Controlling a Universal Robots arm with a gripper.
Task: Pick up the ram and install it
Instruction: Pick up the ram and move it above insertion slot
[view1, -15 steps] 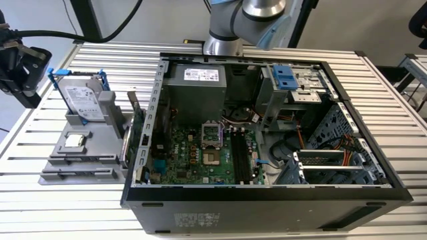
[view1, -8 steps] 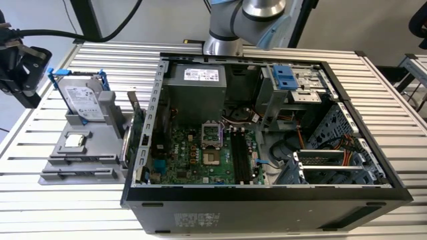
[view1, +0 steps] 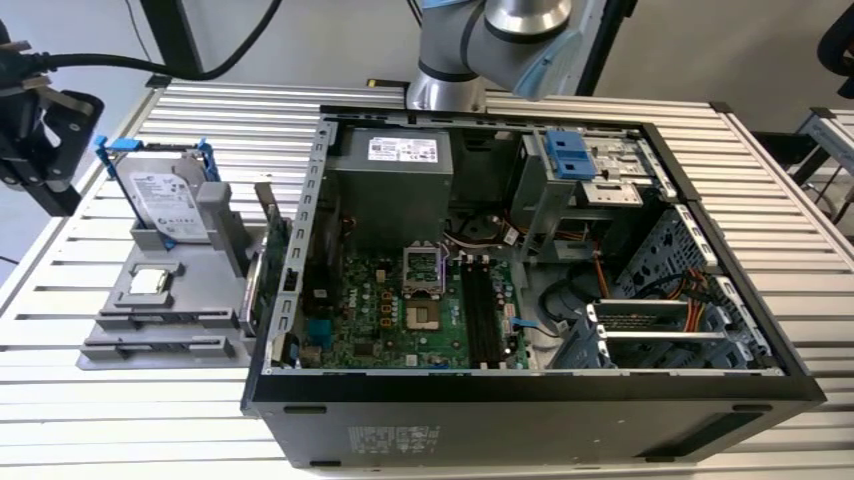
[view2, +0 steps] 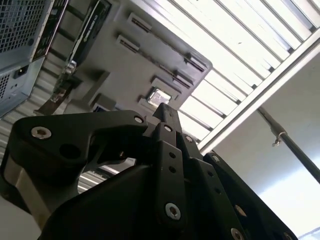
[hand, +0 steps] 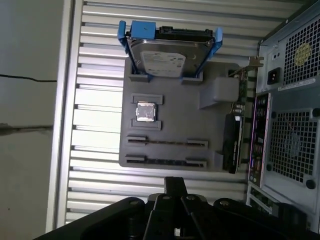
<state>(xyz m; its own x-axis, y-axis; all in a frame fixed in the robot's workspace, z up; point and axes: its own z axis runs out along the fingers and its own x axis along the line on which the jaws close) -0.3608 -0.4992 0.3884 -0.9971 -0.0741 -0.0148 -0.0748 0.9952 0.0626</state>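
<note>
At the exterior view's lower left, a grey moulded tray (view1: 200, 262) holds the ram (view1: 163, 322). It is a thin greyish stick standing on edge between end brackets, its long axis running across the frame. A square silver processor (view1: 150, 283) and an upright hard drive (view1: 171, 205) in a blue bracket share the tray. The open steel case (view1: 534, 385) holds the green motherboard (view1: 387, 300). In the first wrist view the black gripper (hand: 175, 184) is closed on nothing.

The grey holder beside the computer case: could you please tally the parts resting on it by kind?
Hard drive in a blue bracket: 1
Processor chip: 1
Expansion card, standing on edge: 1
Ram, in the slot row nearer the chip: 1
Total: 4. I cannot tell whether the other slot row holds a second stick.
</note>
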